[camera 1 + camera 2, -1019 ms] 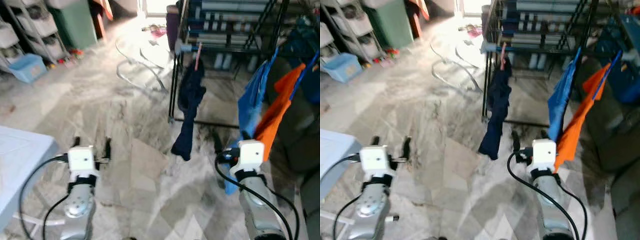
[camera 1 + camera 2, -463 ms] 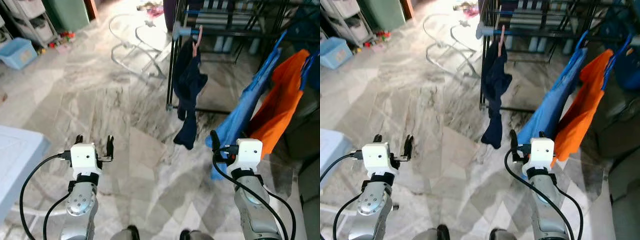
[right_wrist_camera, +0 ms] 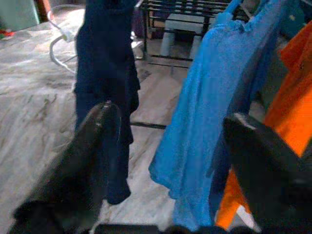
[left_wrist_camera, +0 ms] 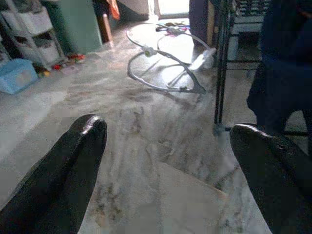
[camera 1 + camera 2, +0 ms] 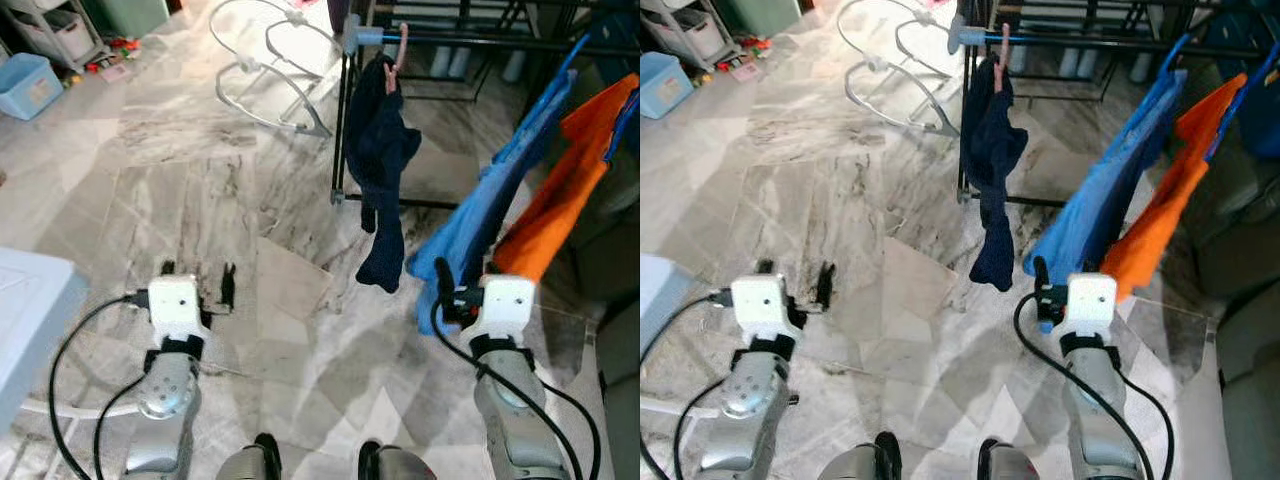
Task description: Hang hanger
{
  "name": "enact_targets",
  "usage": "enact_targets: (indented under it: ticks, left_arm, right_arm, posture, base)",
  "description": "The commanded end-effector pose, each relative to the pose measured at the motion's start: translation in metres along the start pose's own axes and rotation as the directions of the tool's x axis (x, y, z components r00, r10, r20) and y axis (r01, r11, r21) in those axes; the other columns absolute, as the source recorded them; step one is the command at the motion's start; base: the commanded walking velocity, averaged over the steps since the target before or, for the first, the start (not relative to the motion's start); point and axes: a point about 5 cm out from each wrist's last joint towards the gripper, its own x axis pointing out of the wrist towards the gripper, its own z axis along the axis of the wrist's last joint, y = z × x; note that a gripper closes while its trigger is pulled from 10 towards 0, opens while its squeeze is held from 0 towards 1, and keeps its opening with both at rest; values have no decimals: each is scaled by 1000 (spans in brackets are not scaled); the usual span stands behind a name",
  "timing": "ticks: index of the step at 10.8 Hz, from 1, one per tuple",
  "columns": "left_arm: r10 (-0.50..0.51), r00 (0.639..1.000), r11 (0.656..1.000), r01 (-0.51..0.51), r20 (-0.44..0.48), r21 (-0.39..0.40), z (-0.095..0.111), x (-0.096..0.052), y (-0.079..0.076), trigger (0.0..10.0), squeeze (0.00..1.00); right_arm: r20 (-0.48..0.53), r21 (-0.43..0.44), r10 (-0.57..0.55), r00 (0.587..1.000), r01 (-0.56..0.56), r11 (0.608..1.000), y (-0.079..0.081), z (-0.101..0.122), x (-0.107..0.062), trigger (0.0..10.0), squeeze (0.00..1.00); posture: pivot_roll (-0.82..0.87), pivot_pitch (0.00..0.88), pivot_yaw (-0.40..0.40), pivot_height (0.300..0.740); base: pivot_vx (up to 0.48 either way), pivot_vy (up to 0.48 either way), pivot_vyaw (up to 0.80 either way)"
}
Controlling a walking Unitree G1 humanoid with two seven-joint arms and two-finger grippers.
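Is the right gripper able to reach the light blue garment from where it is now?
Probably yes: the right gripper is open and just in front of the light blue garment, with nothing between them.

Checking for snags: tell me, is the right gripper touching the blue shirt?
Possibly: right wrist view shows open fingers right at the blue shirt.

Around you: marble floor, storage and a bouncer frame.

You're standing on a grey-veined marble floor (image 5: 150,180). Ahead to your left lies a white tubular bouncer frame (image 5: 268,60), resting on the floor near the foot of the black rack (image 5: 345,120). Far left you have a light blue bin (image 5: 28,85) beside a white drawer unit (image 5: 45,28), with small toys (image 5: 105,62) scattered nearby. A pale blue surface (image 5: 25,320) sits at your left edge.
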Motion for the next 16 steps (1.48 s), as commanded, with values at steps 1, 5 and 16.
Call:
enact_targets:
  ticks: [1,5,16]
  left_arm:
    - [-2,999,1000,2,-40,0,-8,-5,2,10000,1000]
    - [-7,999,1000,7,-51,-6,-10,-2,-1,10000,1000]
    - [-139,990,989,138,-5,-56,-2,10,-22,10000,0]
  right_arm:
    - [-12,14,-13,1000,13,1000,-2,-2,-2,10000,1000]
    - [-12,4,-20,1000,20,1000,-3,-1,-3,10000,1000]
    - [-21,-30,8,1000,-8,1000,2,2,5,10000,0]
  posture:
    - [-145,272,40,740]
    - [-155,264,36,740]
    - [-165,253,26,740]
  base:
    - [0,0,0]
    - [0,0,0]
    - [153,22,-334]
